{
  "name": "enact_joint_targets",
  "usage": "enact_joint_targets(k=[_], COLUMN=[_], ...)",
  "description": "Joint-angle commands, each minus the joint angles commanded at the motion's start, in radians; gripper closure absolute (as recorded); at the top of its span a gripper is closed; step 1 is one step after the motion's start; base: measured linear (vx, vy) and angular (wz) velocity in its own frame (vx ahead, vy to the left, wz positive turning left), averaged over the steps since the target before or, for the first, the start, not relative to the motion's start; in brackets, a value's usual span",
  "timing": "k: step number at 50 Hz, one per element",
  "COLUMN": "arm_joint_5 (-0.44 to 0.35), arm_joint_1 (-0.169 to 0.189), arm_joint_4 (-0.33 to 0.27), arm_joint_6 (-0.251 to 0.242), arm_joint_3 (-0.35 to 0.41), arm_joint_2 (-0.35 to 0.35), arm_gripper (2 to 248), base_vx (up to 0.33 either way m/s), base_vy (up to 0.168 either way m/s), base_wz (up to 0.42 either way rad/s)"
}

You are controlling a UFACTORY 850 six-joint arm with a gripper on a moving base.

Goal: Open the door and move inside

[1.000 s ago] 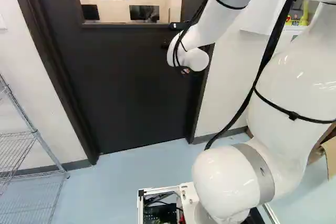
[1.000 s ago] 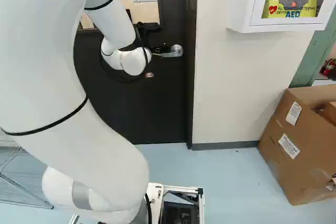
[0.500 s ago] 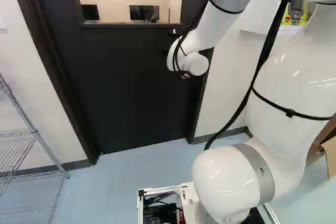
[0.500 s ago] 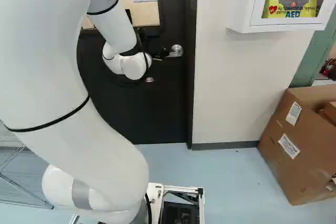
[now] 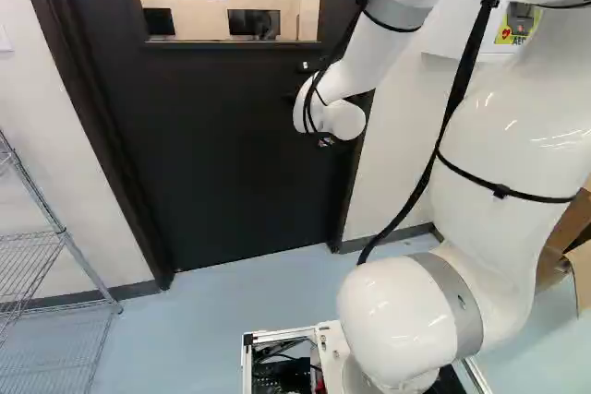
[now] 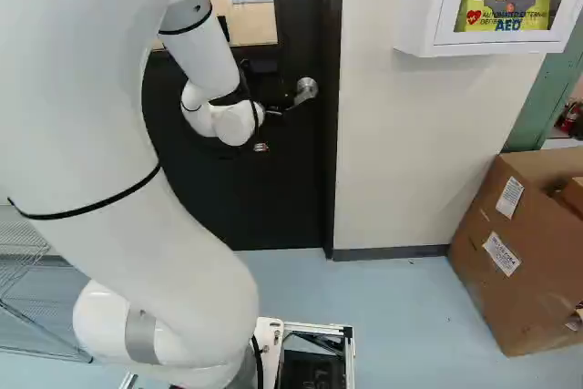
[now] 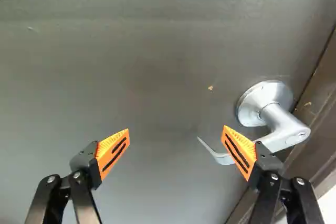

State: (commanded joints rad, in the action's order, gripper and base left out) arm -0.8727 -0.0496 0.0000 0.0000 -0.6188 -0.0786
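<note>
Although the door (image 5: pixel 231 154) appears seated in its frame (image 6: pixel 333 161), the step in hand is judged to be working the lever (image 7: pixel 286 134). Findings run from left to right.

At the left of the left base view stands a rack (image 5: pixel 57 239) of bright bare wire, its shelves an open mesh. Next comes the door: dark, flat, matt paint with small chips, and a rectangular glass window (image 5: pixel 208 2) in its upper part.

The claw (image 7: pixel 176 128) faces the door with its fingers wide apart and nothing clamped. Its orange pads (image 7: pixel 113 151) are wedge-shaped, ribbed along one edge and slotted in black. One finger overlaps the lever in the wrist view; contact cannot be confirmed. The other is well apart from it.

The lever is smooth satin metal on a round, domed rose (image 7: pixel 258 99), near the door's edge beside the frame. It slopes downward in the right base view, and its slim, curved tip shows between the fingers. This suggests it is partly or fully depressed; whether the latch is free cannot be told.

The next move probably calls for keeping the lever down while pushing the door, then driving the base through. Slipping off the smooth metal is the likely fault.

To the right are a plain pale wall (image 6: pixel 410 134) and a creased cardboard box (image 6: pixel 501 289).
</note>
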Motion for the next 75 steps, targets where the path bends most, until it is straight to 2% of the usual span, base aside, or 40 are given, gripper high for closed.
enact_joint_targets(k=[53,63,75], arm_joint_5=[0.000,0.000,0.000], arm_joint_1=[0.000,0.000,0.006], arm_joint_4=[0.000,0.000,0.000], arm_joint_6=[0.000,0.000,0.000], arm_joint_3=[0.006,0.037,0.096], arm_joint_2=[-0.097,-0.070,0.004], arm_gripper=[3,3,3], base_vx=[0.000,0.000,0.000], base_vy=[0.000,0.000,0.000], base_wz=[0.000,0.000,0.000])
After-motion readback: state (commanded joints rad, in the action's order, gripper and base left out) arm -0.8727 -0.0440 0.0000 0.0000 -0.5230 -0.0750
